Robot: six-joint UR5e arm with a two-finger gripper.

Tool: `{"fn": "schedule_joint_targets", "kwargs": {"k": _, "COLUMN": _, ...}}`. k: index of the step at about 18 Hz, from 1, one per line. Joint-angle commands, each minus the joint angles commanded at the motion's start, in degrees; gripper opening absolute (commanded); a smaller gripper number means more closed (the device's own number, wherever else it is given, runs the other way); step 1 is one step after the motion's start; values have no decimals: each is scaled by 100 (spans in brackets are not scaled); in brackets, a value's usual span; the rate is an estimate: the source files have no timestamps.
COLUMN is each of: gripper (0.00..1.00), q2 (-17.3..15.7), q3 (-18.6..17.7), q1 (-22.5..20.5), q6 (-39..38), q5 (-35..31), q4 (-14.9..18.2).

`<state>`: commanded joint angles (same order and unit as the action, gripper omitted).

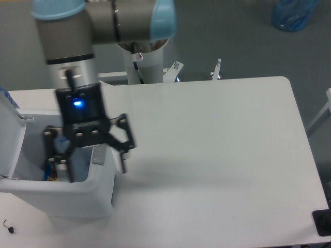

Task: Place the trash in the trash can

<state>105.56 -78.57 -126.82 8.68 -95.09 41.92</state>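
White table (217,144) across most of view, rounded far-right corner, grey floor beyond. Robot arm (70,46) coming in from top left, grey tubes with light-blue joint caps, white pedestal (140,64) behind table's far edge. White trash can (77,199) at table's left end, rim rounded, lid (10,129) hinged up and standing at far left, a grey tab just at its upper edge. Gripper (95,168) black, blue light lit on its body, motion-blurred, hanging over can's right wall; fingers (124,150) spread wide and released, nothing between them, one finger tip inside can opening, the other outside over tabletop beside can. Inside can, below gripper's left side: pale bluish clear shape, likely the bottle (63,145), mostly hidden by gripper linkage and blurred; label not readable. Small scrap of blue, yellow and red (50,173) low inside can near front wall, too small to identify. Wrapper not discernible. Blue translucent jug (292,13) on floor at top right. Small dark object (9,227) on table at bottom left. Black block (323,222) at lower-right edge of frame.
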Motion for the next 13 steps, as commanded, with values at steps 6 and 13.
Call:
{"fn": "schedule_joint_targets", "kwargs": {"k": 6, "gripper": 100, "q2": -597, "q3": -394, "q1": -589, "q6": 1440, "q5": -194, "q4": 210}}
{"fn": "schedule_joint_targets", "kwargs": {"k": 13, "gripper": 100, "q2": -888, "q3": -650, "q1": -870, "q6": 2331, "q5": -159, "q4": 554}}
